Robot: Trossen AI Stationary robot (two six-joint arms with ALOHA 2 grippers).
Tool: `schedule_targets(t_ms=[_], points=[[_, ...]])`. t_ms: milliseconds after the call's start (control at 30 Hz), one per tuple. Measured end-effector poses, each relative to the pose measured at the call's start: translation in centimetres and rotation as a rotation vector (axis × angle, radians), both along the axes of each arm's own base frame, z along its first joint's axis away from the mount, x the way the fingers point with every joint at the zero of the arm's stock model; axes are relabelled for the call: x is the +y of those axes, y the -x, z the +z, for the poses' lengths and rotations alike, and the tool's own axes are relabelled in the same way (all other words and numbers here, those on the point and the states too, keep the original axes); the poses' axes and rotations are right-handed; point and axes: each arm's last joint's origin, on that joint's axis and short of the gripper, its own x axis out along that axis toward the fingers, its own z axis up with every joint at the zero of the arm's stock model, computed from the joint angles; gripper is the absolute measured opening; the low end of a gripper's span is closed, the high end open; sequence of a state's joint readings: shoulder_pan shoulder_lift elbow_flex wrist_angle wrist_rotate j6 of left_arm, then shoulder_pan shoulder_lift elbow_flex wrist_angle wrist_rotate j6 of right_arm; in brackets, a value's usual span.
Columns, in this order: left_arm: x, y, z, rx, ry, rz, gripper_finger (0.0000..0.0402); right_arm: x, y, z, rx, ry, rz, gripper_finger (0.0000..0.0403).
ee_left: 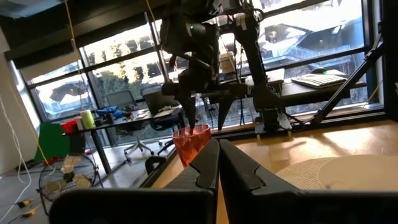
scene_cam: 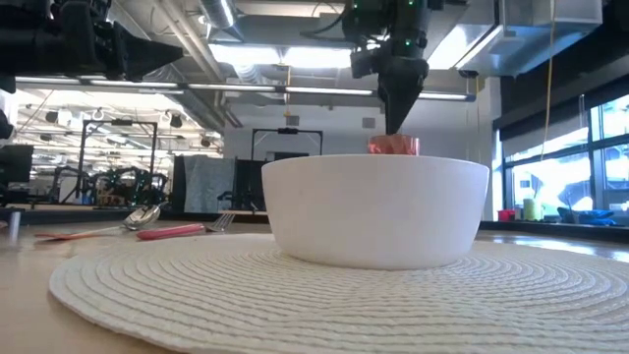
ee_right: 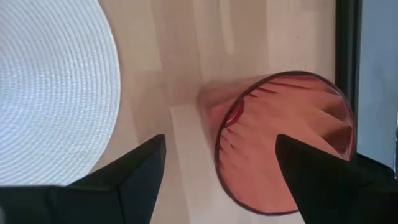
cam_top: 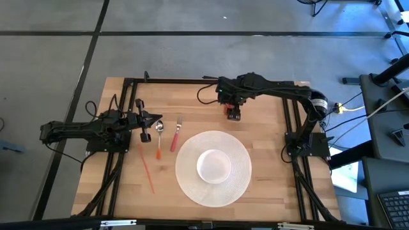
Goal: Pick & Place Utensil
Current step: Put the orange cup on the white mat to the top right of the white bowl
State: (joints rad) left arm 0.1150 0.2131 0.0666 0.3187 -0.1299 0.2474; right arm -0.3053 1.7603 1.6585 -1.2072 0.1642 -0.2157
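Directly beneath the right end effector (ee_right: 217,168) stands the cup (ee_right: 283,140).

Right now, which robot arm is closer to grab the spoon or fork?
Probably the left. Its gripper hangs right beside the spoon and fork, fingers together. The right gripper is farther off, over the pink cup past the white bowl, fingers spread wide.

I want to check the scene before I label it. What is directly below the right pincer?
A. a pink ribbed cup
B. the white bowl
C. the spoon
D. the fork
A: the right wrist view shows the open right pincer right above the pink ribbed cup, which stands on the bare wood beside the woven placemat, away from the bowl and the utensils.
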Motion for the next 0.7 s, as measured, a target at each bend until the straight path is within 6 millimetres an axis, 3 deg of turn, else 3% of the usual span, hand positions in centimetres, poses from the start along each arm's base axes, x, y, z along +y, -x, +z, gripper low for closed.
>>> schedule_targets(t_ms=[400,533,700], points=[[0.0,0.0,0.0,0.000,0.000,0.000,0.0005,-1.2,-1.1,-2.9,0.097,-0.033,-0.024,0.0286],[0.0,0.0,0.0,0.000,0.000,0.000,0.0008,-1.2,-1.3,-3.6,0.133,-0.046,-0.031,0.0233],[0.0,0.0,0.0,0.000,0.000,0.001,0.0004,-1.3,-1.4,-3.9,0.148,-0.049,-0.020,0.0126]])
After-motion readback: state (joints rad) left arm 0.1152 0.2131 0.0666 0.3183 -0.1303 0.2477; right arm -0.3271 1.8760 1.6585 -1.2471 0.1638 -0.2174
